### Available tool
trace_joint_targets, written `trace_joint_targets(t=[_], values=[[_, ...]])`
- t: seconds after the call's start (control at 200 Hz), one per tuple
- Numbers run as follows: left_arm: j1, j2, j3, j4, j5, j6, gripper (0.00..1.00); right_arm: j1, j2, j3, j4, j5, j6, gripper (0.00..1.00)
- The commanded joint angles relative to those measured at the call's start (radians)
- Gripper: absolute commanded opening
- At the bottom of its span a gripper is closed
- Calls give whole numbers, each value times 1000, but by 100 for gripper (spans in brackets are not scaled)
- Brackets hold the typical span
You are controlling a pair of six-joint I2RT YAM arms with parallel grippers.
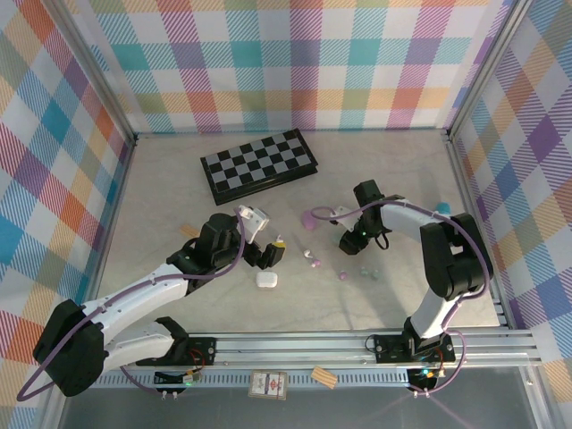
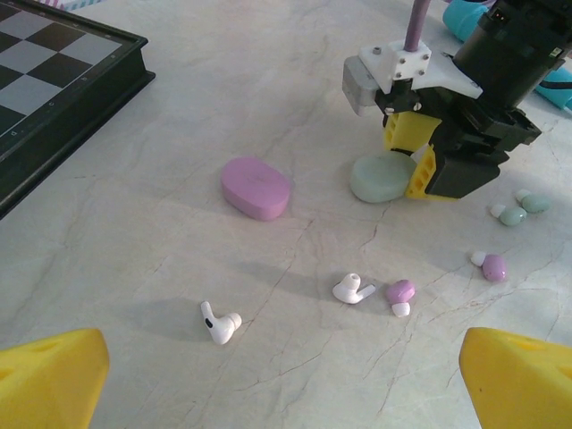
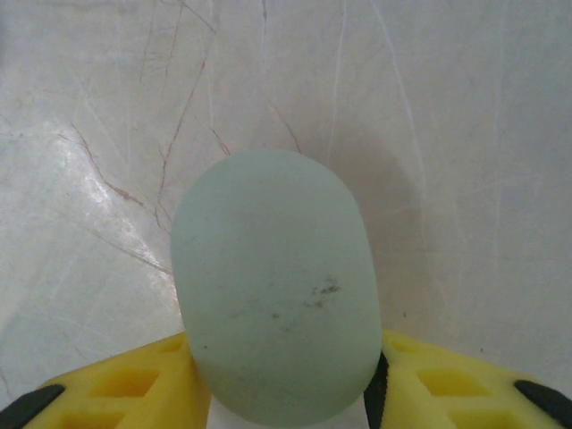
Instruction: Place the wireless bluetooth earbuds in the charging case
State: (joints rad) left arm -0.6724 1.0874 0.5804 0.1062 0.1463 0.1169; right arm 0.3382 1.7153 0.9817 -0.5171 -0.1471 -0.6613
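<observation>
Two white earbuds (image 2: 220, 323) (image 2: 352, 289), two lilac earbuds (image 2: 399, 293) (image 2: 492, 266) and two mint-green earbuds (image 2: 514, 214) lie loose on the marble table. My right gripper (image 2: 407, 165) (image 3: 286, 398) is shut on a mint-green charging case (image 3: 275, 286) (image 2: 380, 177), low at the table, a yellow finger pressed to each side. A closed lilac case (image 2: 257, 188) lies left of it. A white case (image 1: 266, 279) sits below my left gripper (image 1: 268, 253), which hovers open over the white earbuds, holding nothing.
A folded chessboard (image 1: 259, 164) lies at the back left. A teal object (image 2: 465, 13) sits behind the right arm. Plaid walls enclose the table. A card box (image 1: 267, 385) rests on the front rail.
</observation>
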Motion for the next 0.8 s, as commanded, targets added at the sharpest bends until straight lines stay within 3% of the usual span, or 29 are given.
trace_joint_targets(t=[0.0,0.345,0.605,0.795], values=[[-10,-11,7,7,8,18,100,7,8,9,-6,-14,2,52],[-10,-5,13,1,19,17,100,7,34,16,23,-28,6,54],[-10,-22,3,-19,2,23,100,8,39,18,13,-43,15,36],[-10,-33,17,-39,-15,46,100,17,-16,13,-13,-55,23,35]])
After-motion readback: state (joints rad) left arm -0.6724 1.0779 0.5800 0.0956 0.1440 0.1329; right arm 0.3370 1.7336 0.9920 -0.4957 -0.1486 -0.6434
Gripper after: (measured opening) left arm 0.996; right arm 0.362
